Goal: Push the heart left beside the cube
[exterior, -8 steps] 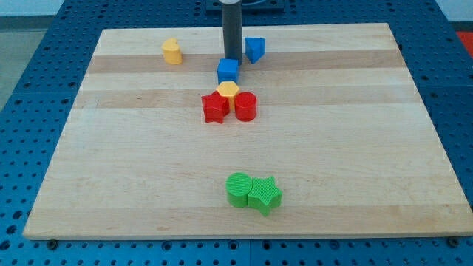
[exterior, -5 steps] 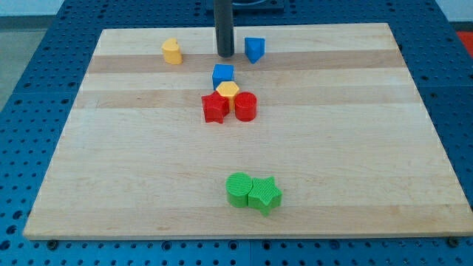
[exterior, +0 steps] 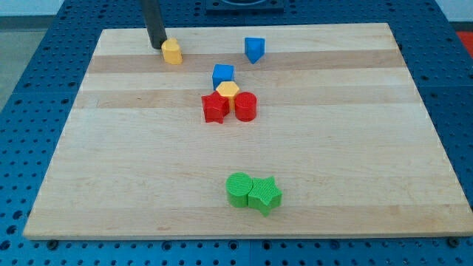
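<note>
Jaws: none on this rig, just a bare rod, holding nothing.

Far left up top: my tip (exterior: 157, 47) sits on the counter (exterior: 111, 185), just off the upper-left side of the yellow heart (exterior: 171, 52), touching or nearly so; can't tell which.

Centre: blue cube (exterior: 223, 74), well to the right of the heart and a bit lower. Directly under it a tight cluster: yellow hexagonal block (exterior: 228, 91) in contact with the cube's lower edge, red star-like block (exterior: 214, 108) to its lower left, red cylinder (exterior: 245, 106) to its lower right.

Right of that, up top: second blue block (exterior: 254, 49), wedge-ish, shape unclear, standing alone.

Bottom centre: green cylinder (exterior: 239, 189) touching green star (exterior: 264, 195). Not involved.

Risks:
- Tip is on the heart's left. A push from here drives it right, toward the cube. If it must end on the cube's left side, that direction works, but overshoot rams the cube.
- Off-centre contact on the rounded heart makes it spin and slip off the tip.
- A line too low hits the red star or the hexagon and shunts the cube.
</note>
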